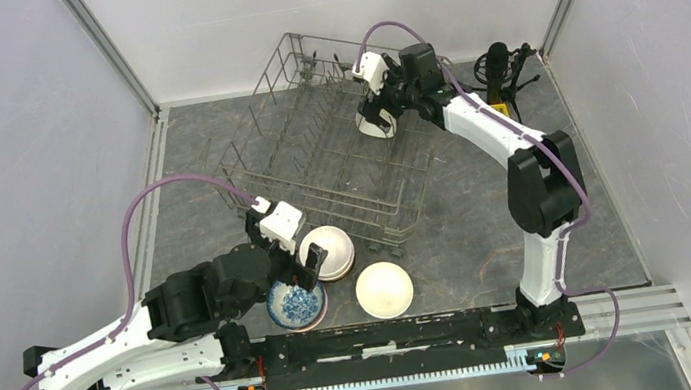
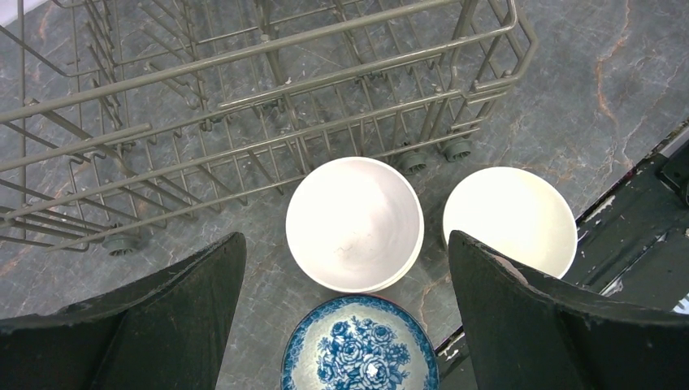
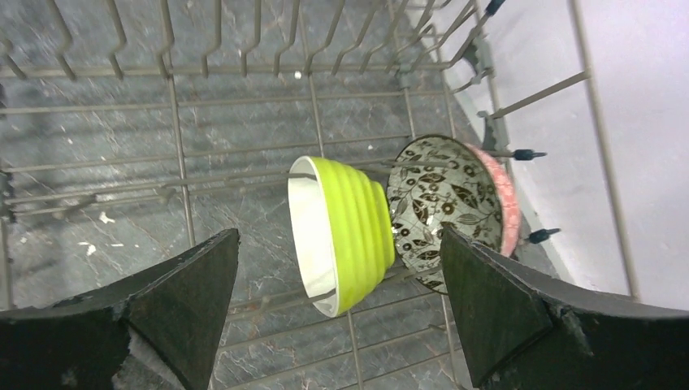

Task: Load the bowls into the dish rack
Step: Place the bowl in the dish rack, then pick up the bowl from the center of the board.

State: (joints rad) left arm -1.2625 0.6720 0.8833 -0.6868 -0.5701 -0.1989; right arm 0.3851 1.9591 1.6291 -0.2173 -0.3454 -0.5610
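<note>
Ceramic, we judge: the blue-and-white bowl (image 2: 359, 348) at the near edge of the bench (image 2: 585, 97) is slick, breakable; we would pinch its rim. Our left claw (image 2: 345, 240) and right claw (image 3: 339, 234) gape empty.

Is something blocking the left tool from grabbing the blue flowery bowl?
Nothing visible does. The left tool hangs open above the blue-and-white floral bowl, with only bare air between them. The white bowl and the cream bowl sit beyond it, near the dish rack.
</note>
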